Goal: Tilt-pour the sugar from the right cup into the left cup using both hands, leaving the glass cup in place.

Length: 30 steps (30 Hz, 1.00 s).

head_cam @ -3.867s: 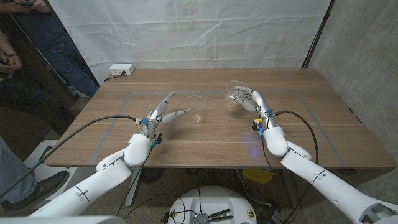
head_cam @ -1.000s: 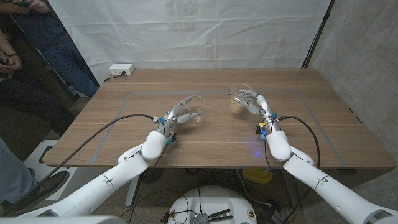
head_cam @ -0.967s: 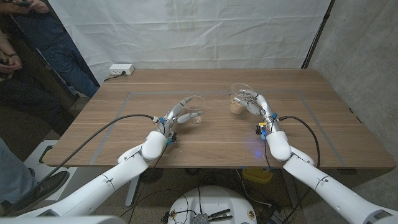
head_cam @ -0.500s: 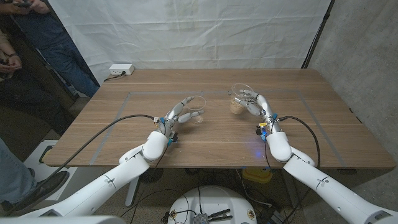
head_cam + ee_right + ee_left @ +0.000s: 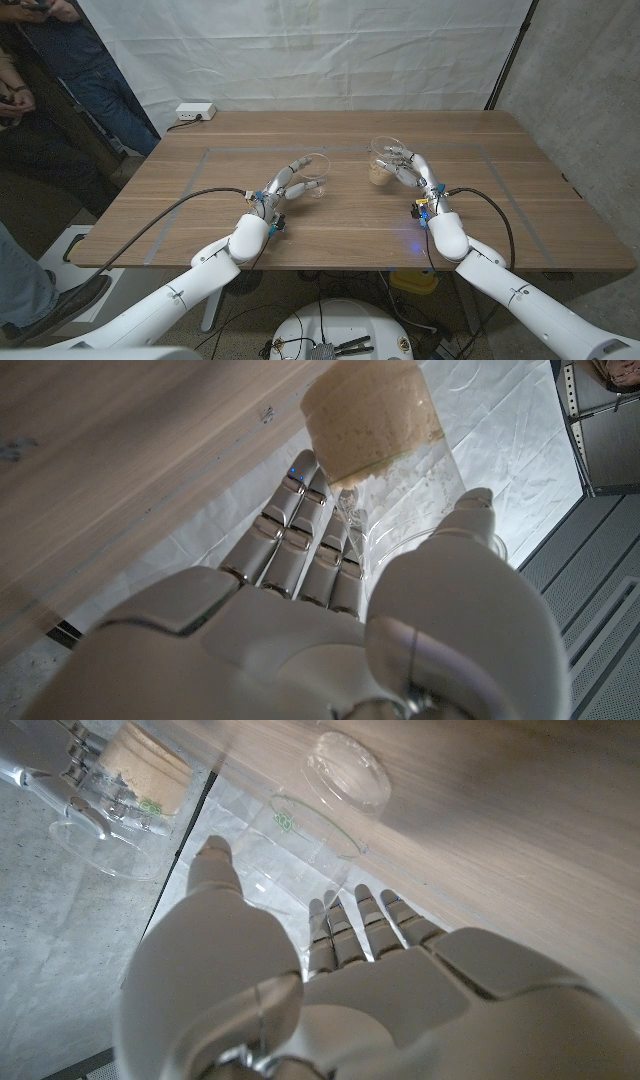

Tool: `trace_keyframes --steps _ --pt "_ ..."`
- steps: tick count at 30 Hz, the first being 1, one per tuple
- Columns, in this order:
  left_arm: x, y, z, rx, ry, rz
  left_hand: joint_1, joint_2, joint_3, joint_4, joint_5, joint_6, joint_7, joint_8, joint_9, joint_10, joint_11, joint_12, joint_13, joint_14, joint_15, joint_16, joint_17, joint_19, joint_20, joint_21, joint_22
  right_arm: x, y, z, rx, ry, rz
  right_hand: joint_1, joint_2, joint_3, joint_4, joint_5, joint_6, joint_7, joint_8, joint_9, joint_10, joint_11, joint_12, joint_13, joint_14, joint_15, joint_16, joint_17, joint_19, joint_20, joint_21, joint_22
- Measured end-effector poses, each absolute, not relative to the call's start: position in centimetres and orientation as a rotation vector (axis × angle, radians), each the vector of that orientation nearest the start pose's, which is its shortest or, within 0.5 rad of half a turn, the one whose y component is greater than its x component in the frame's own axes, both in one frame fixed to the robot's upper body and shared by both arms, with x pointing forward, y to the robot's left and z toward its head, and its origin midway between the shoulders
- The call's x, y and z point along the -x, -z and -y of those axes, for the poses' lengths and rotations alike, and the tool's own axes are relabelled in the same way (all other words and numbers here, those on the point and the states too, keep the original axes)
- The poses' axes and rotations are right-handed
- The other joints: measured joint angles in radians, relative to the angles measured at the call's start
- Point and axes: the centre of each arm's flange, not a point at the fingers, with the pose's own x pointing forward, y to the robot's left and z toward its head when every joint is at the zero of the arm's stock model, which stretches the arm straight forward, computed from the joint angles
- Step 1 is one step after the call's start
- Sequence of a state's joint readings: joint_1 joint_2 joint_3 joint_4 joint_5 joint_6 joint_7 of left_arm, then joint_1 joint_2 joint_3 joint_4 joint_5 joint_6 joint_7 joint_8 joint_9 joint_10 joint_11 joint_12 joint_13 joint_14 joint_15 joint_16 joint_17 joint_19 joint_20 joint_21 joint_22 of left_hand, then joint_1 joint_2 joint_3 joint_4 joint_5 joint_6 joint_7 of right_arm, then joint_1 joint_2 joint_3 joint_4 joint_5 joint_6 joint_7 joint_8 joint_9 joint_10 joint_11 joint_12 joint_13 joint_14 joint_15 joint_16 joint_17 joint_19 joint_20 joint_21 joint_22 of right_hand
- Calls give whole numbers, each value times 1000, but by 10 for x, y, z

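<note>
From the head view, the right hand (image 5: 408, 166) holds the sugar cup (image 5: 383, 159), a clear cup with pale sugar (image 5: 378, 175) in its bottom. The cup is toward the right of the bench (image 5: 500, 210), and I cannot tell if it is lifted or still touching the wood. The left hand (image 5: 288, 184) is at the empty cup (image 5: 313, 174), which stands on the bench to the left of the sugar cup. The fingers (image 5: 297, 164) of the left hand reach around this cup and look like they touch it, but I cannot tell for sure that they hold it. A white power strip (image 5: 195, 112) lies at the far left corner of the bench. People (image 5: 40, 90) stand by the left edge of the picture, next to a white sheet (image 5: 300, 50) that hangs behind the bench.

In the left wrist view, the left hand (image 5: 300, 990) is spread apart, with the empty cup (image 5: 320, 820) just past its fingertips (image 5: 365, 915). The thumb is on one side of the cup and the other fingers are on the other side. The sugar cup (image 5: 125, 790) shows farther off.

In the right wrist view, the right hand (image 5: 330, 630) wraps around the sugar cup (image 5: 400, 470). The thumb presses one side and the fingers (image 5: 300, 530) press the other. The sugar (image 5: 365, 415) fills the bottom end of the cup.
</note>
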State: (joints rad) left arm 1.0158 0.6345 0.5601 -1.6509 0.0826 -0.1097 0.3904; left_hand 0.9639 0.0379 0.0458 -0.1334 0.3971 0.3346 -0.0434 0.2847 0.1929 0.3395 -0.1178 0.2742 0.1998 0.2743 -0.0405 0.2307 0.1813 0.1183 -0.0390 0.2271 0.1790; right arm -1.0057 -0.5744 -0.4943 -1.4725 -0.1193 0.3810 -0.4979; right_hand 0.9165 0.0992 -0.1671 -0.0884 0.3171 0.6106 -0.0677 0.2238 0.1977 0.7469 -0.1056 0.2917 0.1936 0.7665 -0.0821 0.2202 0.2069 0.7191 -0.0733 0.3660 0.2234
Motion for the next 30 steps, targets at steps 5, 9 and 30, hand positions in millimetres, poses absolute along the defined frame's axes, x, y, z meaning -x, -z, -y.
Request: trace_keyframes --steps 5,9,30 --pt "-584 92 -198 -663 44 682 17 17 5 -3 -10 26 -4 2 0 29 -8 0 0 21 3 0 0 14 0 0 0 -589 85 230 565 41 837 0 0 0 0 0 0 0 0 0 0 0 0 0 0 0 0 0 0 0 0 0" --pt "-583 92 -198 -659 40 683 23 23 5 -3 -10 27 -5 2 0 32 -7 0 0 28 0 0 0 14 0 0 0 -588 85 230 567 40 837 0 0 0 0 0 0 0 0 0 0 0 0 0 0 0 0 0 0 0 0 0" --pt "-582 105 -209 -493 53 647 29 28 10 3 -33 37 -4 -1 0 45 4 -4 0 37 -2 -6 0 26 -2 0 0 -570 63 223 628 32 906 6 5 0 0 -1 2 -2 0 0 0 0 -7 0 0 0 0 0 0 0 0 0"
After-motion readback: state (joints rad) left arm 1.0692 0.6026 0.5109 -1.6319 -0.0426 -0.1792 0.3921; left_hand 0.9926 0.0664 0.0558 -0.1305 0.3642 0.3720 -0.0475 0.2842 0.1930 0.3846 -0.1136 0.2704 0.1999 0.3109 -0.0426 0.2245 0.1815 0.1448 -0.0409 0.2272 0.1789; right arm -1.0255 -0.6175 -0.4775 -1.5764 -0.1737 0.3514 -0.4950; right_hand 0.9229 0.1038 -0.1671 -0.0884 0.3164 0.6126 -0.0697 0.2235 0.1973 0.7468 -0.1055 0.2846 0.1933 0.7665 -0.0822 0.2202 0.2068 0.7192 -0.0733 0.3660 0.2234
